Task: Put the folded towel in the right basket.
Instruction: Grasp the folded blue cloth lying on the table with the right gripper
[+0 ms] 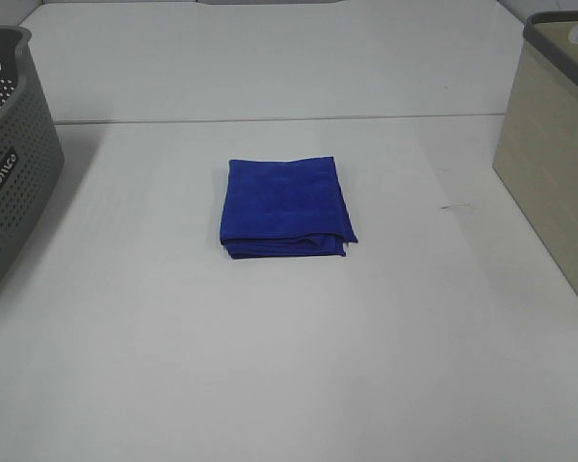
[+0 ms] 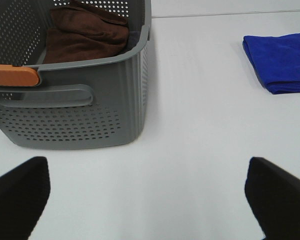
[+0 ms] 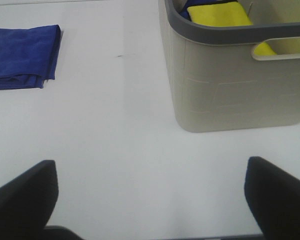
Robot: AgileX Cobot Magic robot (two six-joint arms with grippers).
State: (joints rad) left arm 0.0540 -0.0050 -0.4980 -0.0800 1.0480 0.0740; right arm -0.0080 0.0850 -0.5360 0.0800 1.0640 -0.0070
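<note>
A folded blue towel (image 1: 285, 206) lies flat on the white table, midway between the two baskets. It also shows in the left wrist view (image 2: 281, 61) and the right wrist view (image 3: 23, 56). The right basket (image 1: 553, 154) is beige with a grey rim; in the right wrist view (image 3: 235, 80) it holds a yellow cloth (image 3: 220, 13). My left gripper (image 2: 147, 200) is open over bare table near the grey basket. My right gripper (image 3: 150, 197) is open over bare table near the beige basket. Neither arm shows in the exterior high view.
A grey perforated basket (image 1: 10, 154) stands at the left edge; in the left wrist view (image 2: 75, 100) it holds a brown towel (image 2: 85, 32) and has an orange handle grip (image 2: 12, 75). A table seam (image 1: 270, 119) runs across behind the towel.
</note>
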